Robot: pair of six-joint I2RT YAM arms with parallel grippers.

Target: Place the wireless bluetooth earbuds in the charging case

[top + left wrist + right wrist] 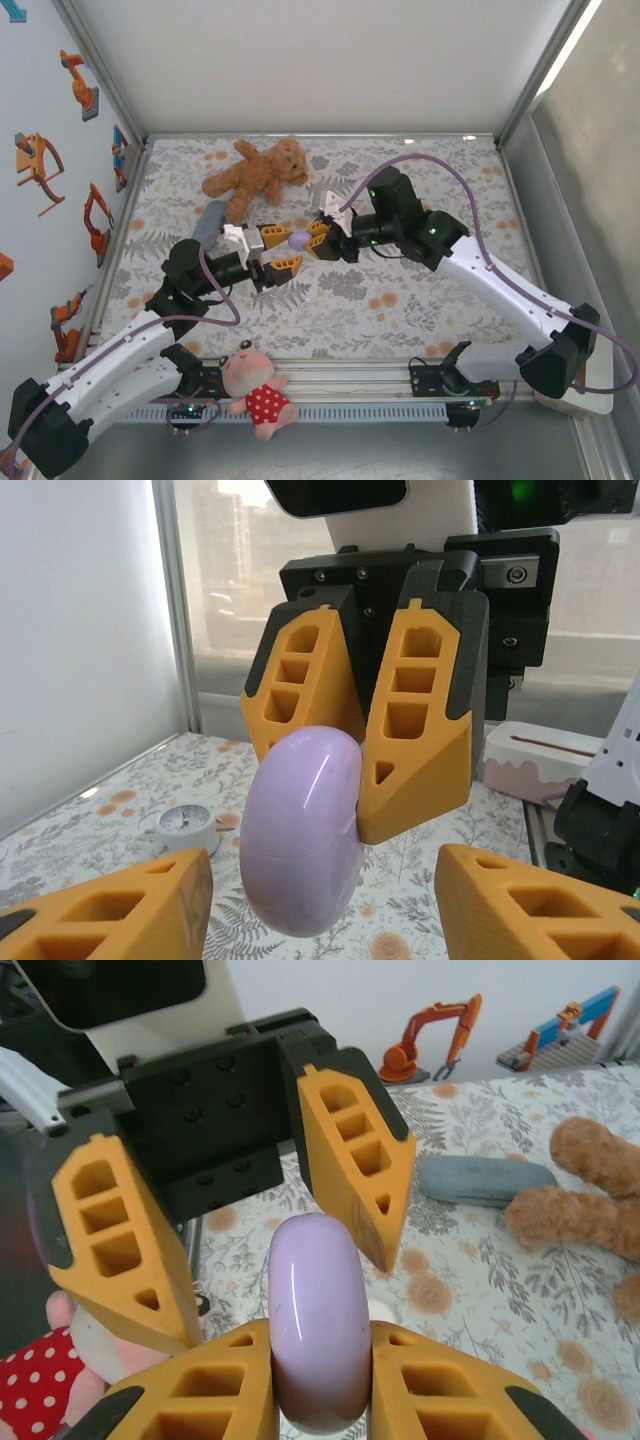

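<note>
I am looking down at a floral cloth (pixel 400 290) laid over the table, inside white walls. Nearest me, at the table's edge, lies a pink doll (pixel 255 385) in a spotted red dress. Beyond it the two arms meet in mid-air over the middle of the cloth. The right gripper (pixel 320 1345) is clenched on the lavender charging case (pixel 318 1300), held edge-on with its lid closed. The left gripper (pixel 292 250) faces it, released, with a finger on either side of the case and no grip that I can see. Whether the earbuds sit inside, I cannot tell. Further off lie a grey oblong (pixel 210 222) and a teddy bear (pixel 258 175).

I judge this to be the case-handling step. Next I would have to open the lid, with one gripper steadying the base.
</note>
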